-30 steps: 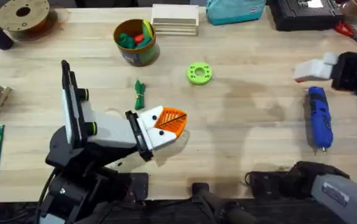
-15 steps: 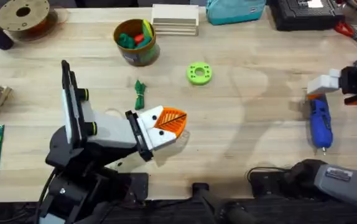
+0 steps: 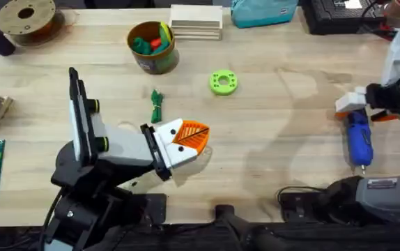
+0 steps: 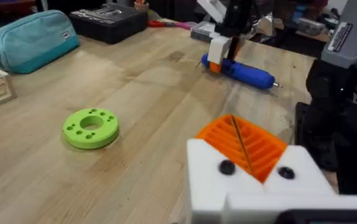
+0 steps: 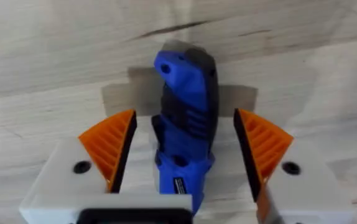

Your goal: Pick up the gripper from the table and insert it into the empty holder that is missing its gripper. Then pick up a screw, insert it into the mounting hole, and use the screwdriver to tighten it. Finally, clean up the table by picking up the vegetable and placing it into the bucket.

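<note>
Straddling the blue screwdriver (image 5: 185,134), right pincer (image 5: 185,149) is released, an orange pad on each side of the tool's rear end, apart from it. Screwdriver lies flat on the wooden surface (image 3: 283,132) at right, tip toward the arm bases. Left pincer (image 3: 186,139) is clenched empty, pads together, resting low at centre-left. Dark green vegetable (image 3: 157,106) lies just beyond it; bucket (image 3: 151,47) stands farther back.
</note>
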{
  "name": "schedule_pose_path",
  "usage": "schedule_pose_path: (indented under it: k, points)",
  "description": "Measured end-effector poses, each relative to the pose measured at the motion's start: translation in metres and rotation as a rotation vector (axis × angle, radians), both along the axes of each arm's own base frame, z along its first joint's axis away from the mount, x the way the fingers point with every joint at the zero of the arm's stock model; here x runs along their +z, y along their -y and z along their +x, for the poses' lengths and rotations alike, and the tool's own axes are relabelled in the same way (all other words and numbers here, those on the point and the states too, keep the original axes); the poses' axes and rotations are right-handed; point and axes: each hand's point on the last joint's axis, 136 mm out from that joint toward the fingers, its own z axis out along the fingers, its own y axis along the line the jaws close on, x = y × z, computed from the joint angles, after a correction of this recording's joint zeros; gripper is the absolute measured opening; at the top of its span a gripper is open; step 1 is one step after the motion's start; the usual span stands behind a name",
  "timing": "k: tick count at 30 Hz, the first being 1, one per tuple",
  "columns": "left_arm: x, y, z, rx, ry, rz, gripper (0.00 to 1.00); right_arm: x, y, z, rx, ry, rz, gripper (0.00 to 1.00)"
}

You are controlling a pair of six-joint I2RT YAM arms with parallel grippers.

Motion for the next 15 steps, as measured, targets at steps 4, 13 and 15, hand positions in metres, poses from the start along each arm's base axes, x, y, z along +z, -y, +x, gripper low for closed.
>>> schedule_pose_path:
  k: [4,13,15]
  points:
    - [0.0,0.0,0.0,0.0,0.0,0.0,0.004,-0.016,-0.002,-0.003,0.008,-0.048,0.031,0.929]
    - [0.0,0.0,0.0,0.0,0.0,0.0,0.004,-0.017,0.003,0.001,0.016,-0.039,0.016,0.41]
    - [0.0,0.0,0.0,0.0,0.0,0.0,0.004,-0.017,0.006,0.002,0.017,-0.033,0.002,0.213]
